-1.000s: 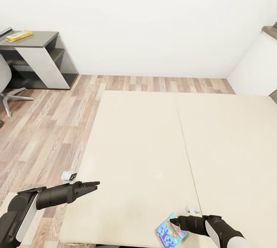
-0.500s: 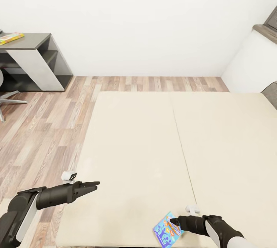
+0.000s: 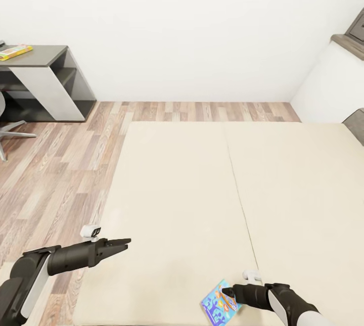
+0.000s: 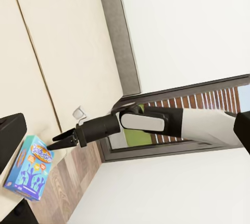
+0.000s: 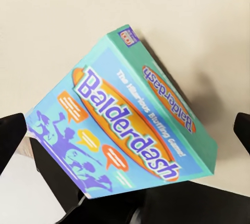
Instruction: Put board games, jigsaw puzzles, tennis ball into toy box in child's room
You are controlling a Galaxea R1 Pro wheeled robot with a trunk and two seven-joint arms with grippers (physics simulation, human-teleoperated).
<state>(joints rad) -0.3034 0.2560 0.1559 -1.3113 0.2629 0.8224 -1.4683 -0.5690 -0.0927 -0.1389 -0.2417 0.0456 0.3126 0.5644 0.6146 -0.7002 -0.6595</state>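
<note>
Board game (image 3: 220,301): blue box, lying at the near edge of the bed (image 3: 202,189), touching the right gripper's tips.
Right gripper (image 3: 228,293): fingers spread to either side of the box, not seen clamped.
Left gripper (image 3: 121,241): fingers spread open, empty, well apart from the box.
Nearer arm: right.
Long axis: tilted across the right gripper's reach.
Table (image 3: 40,55): far left, puzzle (image 3: 14,52) seen on it.

The bed (image 3: 202,184) is a wide flat beige surface, open across nearly its whole top for an arm to sweep over. Its one object is the blue game box (image 3: 219,304) at the near edge, just beside the right gripper (image 3: 226,294). The left gripper (image 3: 124,241) hangs over the bed's near left edge. Bare wood floor (image 3: 60,164) runs between bed and desk (image 3: 45,76).
</note>
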